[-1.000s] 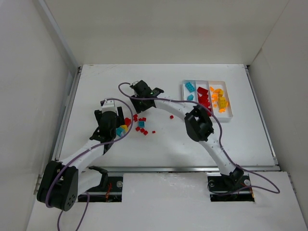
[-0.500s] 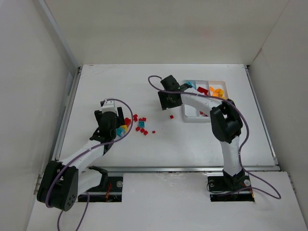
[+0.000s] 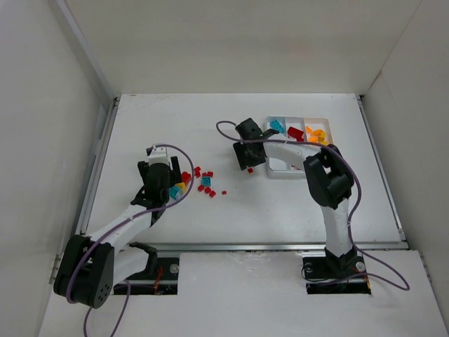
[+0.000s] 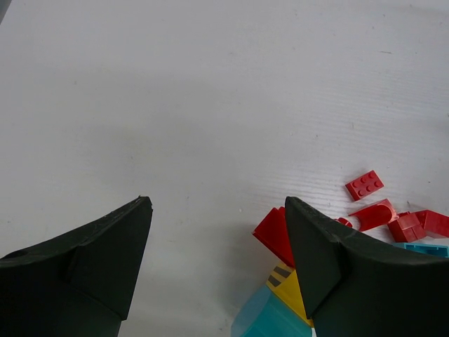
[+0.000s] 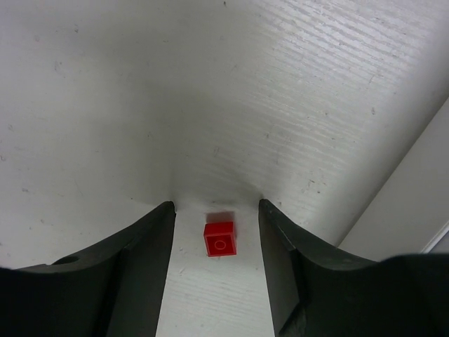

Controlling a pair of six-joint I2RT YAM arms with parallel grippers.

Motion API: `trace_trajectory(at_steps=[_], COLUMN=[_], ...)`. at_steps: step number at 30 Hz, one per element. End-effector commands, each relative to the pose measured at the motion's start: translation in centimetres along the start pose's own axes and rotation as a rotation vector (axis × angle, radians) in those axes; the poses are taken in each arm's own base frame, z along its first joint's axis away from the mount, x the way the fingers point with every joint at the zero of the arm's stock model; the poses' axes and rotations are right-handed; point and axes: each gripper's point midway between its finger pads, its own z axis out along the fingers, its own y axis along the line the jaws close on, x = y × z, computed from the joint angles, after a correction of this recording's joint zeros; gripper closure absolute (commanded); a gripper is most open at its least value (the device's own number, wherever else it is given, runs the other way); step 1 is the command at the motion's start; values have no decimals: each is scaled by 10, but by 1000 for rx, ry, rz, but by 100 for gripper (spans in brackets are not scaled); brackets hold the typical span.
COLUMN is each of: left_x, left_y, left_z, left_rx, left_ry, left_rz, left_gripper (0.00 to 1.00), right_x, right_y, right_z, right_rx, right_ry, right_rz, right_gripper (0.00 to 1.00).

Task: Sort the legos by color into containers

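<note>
Red square one-stud brick between spread matte-black right tool; left tool likewise spread.

The right gripper swung away from the loose pile toward the tray, and its elbow folded across the tray's right side. It then drew back slightly toward the bases, ending with its fingers spread either side of a lone red brick.

left claw spread wide over white table | red, yellow, teal legos clustered by its right finger
</note>
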Motion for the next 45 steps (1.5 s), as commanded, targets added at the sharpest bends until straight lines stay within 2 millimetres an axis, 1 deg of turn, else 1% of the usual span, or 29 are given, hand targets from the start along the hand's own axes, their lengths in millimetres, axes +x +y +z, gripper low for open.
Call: trace_trajectory(at_steps=[1,3,4,5,6,8,9,11,12,15,19,20,22,23,24,27,28,30,31,32,34,35,36,38,39,40,41,44,45], left_x=[-13,-13,-13,-13,-13,-13,-10,-12,-12,-14,-14,-16,-16,-18,-18,-17,-17,-16,-16,-16,-16,-16,-16,-16,-16,-12,-12,-14,-14], left_y=[0,1,1,1,1,2,2,-1,-1,-2,-2,-2,-2,-3,-3,-5,-5,-4,-3,-3,-3,-3,-3,-3,-3,-2,-2,-2,-2], left_z=[-1,-1,-1,-1,-1,-1,0,1,1,1,1,1,1,3,3,2,2,1,1,1,1,1,1,1,1,1,1,0,0], left_rx=[5,5,5,5,5,-4,-6,8,8,9,9,9,9,9,9,20,20,20,11,11,11,11,11,11,11,9,9,11,11], left_ry=[-51,-51,-51,-51,-51,-53,-43,-41,-41,-49,-49,-49,-49,-49,-49,-47,-47,-47,-49,-49,-49,-49,-49,-49,-49,-41,-40,-48,-49], left_rz=[-31,-21,-21,-21,-21,-22,-17,-17,-17,-21,-21,-21,-21,-21,-21,-20,-20,-20,-21,-21,-21,-21,-21,-21,-21,-17,-17,-21,-21], left_gripper=[26,26,26,26,26,25,25,25,25,25,25,25,25,25,25,25,25,25,25,25,25,25,25,25,25,25,25,25,25], right_x=[17,23,27,25,29,29,31,31,27,27,28,26,29,29,35,39,39,39,36,36,27,26,19,17,20,17,21,22,22], right_y=[6,8,7,8,6,7,6,6,7,7,5,5,0,0,-2,-3,-3,-3,-2,-2,-1,-3,-1,0,-1,-2,-3,-4,-4], right_z=[5,1,2,-1,0,0,-1,-1,-5,-5,-10,-13,-16,-16,-17,-16,-16,-16,-16,-16,-16,-16,-19,-13,-9,-11,-6,-4,-4], right_rx=[18,16,18,16,19,19,22,22,19,19,34,32,58,58,61,64,64,64,61,61,65,73,69,70,72,82,86,89,89], right_ry=[36,42,50,42,52,52,61,61,52,52,57,48,50,50,60,69,69,69,59,58,29,26,10,15,23,19,34,43,43], right_rz=[-36,-45,-35,-34,-35,-26,-27,-27,-26,-17,-9,1,0,9,8,6,6,6,8,8,11,10,12,3,2,1,-10,-22,-22], right_gripper=[44,44,44,44,44,49,51,54,54,57,57,55,53,52,52,52,57,63,68,68,68,68,68,63,63,62,60,60,63])
